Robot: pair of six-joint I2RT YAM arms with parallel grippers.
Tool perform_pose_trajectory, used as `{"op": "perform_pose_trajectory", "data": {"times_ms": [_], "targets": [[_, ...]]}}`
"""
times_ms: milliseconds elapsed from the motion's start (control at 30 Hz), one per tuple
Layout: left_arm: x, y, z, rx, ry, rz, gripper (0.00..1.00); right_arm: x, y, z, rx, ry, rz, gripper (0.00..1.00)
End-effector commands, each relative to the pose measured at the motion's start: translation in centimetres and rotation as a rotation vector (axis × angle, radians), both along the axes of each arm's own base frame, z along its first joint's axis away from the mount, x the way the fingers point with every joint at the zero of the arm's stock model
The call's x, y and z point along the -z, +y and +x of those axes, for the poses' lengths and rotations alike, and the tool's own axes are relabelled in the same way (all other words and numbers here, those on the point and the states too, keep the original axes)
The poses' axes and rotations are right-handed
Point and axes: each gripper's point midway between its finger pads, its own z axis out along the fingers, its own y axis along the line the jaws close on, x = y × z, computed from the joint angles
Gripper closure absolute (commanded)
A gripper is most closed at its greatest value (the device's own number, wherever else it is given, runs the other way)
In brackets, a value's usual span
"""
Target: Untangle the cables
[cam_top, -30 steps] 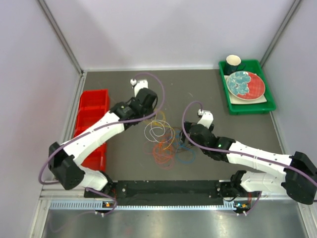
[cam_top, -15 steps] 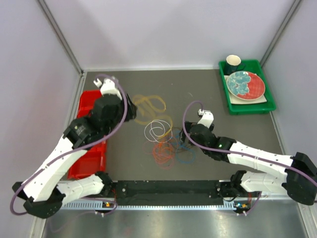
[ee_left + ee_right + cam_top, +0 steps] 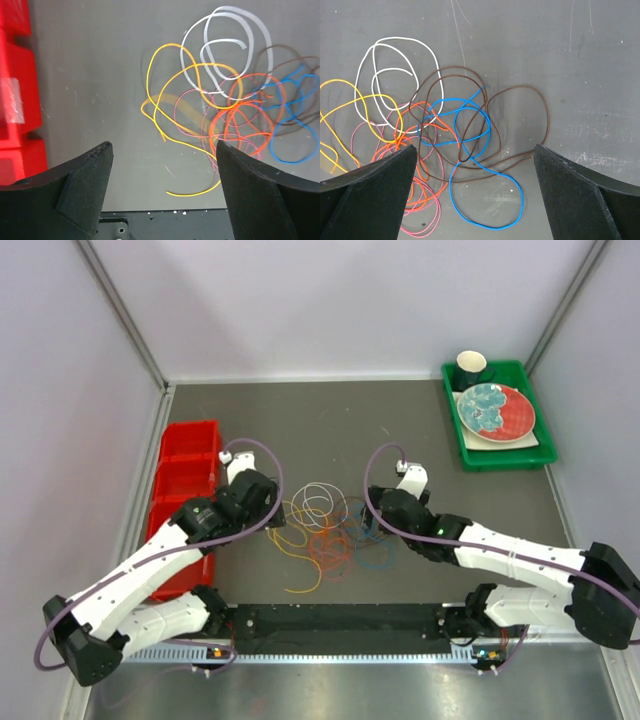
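The left gripper (image 3: 163, 147) and right gripper (image 3: 475, 148) hover over the cables (image 3: 328, 536), fingers apart and empty, likely each choosing a strand to pull aside.

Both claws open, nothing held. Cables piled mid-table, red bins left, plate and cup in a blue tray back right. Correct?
One slip: the tray is green, not blue, per the top external view. Rest stands: left claw and right claw open and empty, cables mid-table, red bins left, plate and cup in that tray.
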Motion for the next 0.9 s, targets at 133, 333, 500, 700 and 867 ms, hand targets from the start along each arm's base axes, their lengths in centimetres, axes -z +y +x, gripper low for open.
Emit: {"op": "perform_pose_trajectory", "data": {"times_ms": [133, 333, 500, 700, 867], "targets": [[5.6, -1.4, -0.5, -0.056, 0.108, -0.055, 0.14, -2.2, 1.0, 0.8, 0.001, -0.035, 0.045, 0.01], [7.7, -3.6, -0.1, -0.021, 0.142, -0.116, 0.18, -2.2, 1.2, 0.8, -0.004, -0.033, 0.042, 0.01], [10.4, -2.7, -0.2, -0.046, 0.169, -0.048, 0.26, -2.2, 1.0, 0.8, 0.0, -0.034, 0.045, 0.01], [12.2, -1.7, 0.0, -0.082, 0.157, -0.01, 0.32, -2.1, 1.1, 0.8, -0.004, -0.032, 0.042, 0.01], [13.0, -1.1, 0.8, -0.107, 0.128, 0.034, 0.41, -2.0, 1.2, 0.9, -0.007, -0.03, 0.037, 0.01]]}}
